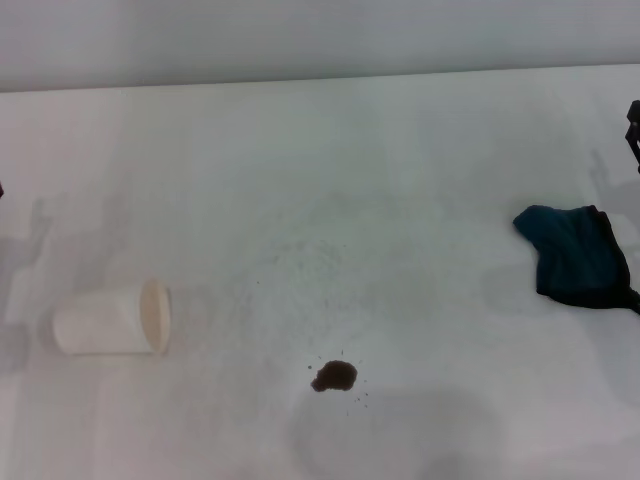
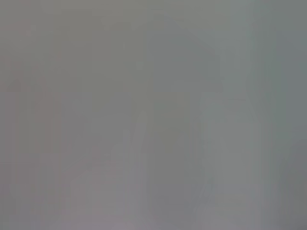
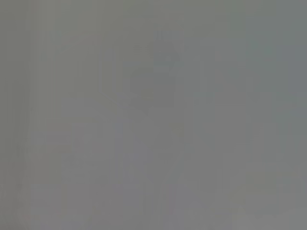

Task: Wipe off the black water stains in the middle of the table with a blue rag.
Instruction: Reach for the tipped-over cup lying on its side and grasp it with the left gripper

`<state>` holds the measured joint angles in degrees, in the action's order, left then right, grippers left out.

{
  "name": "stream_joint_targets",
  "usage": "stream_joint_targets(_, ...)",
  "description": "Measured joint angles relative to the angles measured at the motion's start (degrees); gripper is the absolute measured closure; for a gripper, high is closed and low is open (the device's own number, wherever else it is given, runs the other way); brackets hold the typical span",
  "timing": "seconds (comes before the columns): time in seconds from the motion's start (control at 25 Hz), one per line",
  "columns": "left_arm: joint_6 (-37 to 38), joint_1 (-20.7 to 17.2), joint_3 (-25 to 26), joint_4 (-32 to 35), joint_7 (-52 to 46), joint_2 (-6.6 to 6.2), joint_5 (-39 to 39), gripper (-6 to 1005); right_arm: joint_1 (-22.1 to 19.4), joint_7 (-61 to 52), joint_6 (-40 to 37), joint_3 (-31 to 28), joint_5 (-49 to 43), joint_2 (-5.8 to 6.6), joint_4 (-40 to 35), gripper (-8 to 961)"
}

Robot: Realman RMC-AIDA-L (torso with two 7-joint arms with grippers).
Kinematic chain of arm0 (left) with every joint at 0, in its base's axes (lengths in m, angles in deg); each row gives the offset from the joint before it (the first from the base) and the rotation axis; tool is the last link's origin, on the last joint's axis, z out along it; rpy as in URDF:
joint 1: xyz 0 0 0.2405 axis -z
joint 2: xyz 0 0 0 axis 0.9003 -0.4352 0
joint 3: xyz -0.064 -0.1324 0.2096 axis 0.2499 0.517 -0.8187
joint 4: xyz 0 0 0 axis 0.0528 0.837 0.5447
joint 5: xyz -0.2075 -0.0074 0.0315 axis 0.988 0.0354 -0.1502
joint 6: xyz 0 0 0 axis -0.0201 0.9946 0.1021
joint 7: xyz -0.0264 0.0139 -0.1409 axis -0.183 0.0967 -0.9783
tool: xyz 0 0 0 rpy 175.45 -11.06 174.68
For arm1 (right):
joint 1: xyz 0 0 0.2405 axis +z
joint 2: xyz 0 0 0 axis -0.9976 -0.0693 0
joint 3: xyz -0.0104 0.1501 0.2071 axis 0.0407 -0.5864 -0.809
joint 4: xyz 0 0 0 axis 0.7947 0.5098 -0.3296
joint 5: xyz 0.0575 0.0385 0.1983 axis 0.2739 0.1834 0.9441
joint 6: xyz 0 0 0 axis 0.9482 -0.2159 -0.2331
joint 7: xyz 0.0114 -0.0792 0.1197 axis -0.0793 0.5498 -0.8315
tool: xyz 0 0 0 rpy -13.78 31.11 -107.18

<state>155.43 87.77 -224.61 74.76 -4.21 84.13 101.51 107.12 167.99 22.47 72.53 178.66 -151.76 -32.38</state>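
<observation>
Lying crumpled at the right edge of the worktop (image 1: 300, 200), the blue rag (image 1: 577, 255) sits well apart from the black water stains (image 1: 334, 376) near the front middle. Only a sliver of the right hand (image 1: 633, 125) shows beyond the rag, and I cannot tell its grip; the left hand is unseen. A dragged rag could smear the specks or roll the tipped white cup (image 1: 112, 319).
</observation>
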Motion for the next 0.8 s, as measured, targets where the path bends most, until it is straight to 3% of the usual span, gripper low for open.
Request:
stream_joint_targets(0.6, 0.1, -0.2, 0.3, 0.1, -0.3, 0.0, 0.2, 166, 0.0, 0.0, -1.0, 0.1, 0.0, 0.0, 0.1, 423)
stream_joint_targets(0.8, -0.7, 2.5, -1.4, -1.3, -5.5, -1.45, -6.2, 168, 0.2, 0.0, -1.9, 0.1, 0.0, 0.1, 0.1, 423)
